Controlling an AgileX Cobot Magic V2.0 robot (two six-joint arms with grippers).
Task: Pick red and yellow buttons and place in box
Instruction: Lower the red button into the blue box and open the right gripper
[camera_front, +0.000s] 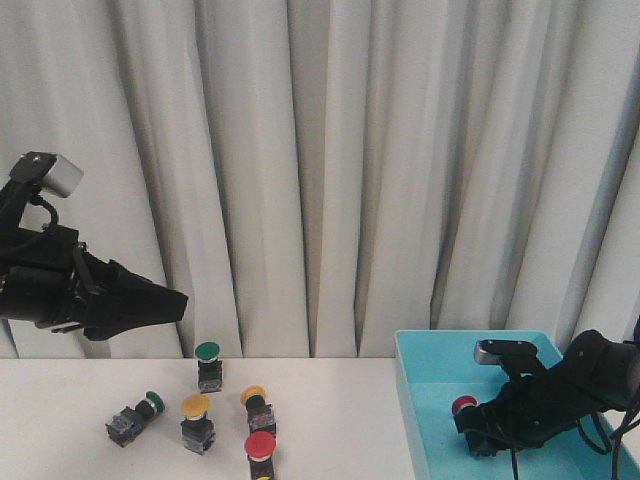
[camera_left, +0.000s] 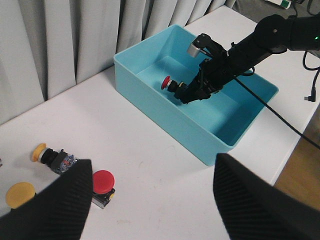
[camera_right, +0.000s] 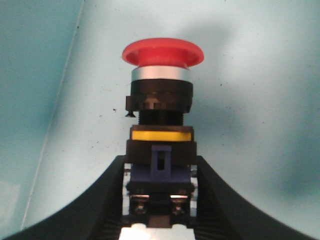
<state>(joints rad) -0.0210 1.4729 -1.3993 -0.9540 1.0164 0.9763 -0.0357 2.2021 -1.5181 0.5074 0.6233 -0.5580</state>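
Red button (camera_right: 162, 52) clamped by body in right hand (camera_right: 159, 200), inside box (camera_front: 420, 400).

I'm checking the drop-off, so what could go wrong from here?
1. The right tool grips only the base of the red button inside the box; on release, it may tip or roll.
2. The green-capped buttons near the yellow-capped ones invite a wrong pick by the left tool.

You get bright, even light in all views. Soft folds of shadow on curtain (camera_front: 330, 170). Front view looks a bit grainy. Close red button (camera_right: 163, 52) sharp, soft shadows on box floor (camera_right: 250, 75). Left fingers (camera_left: 260, 200) blurry.
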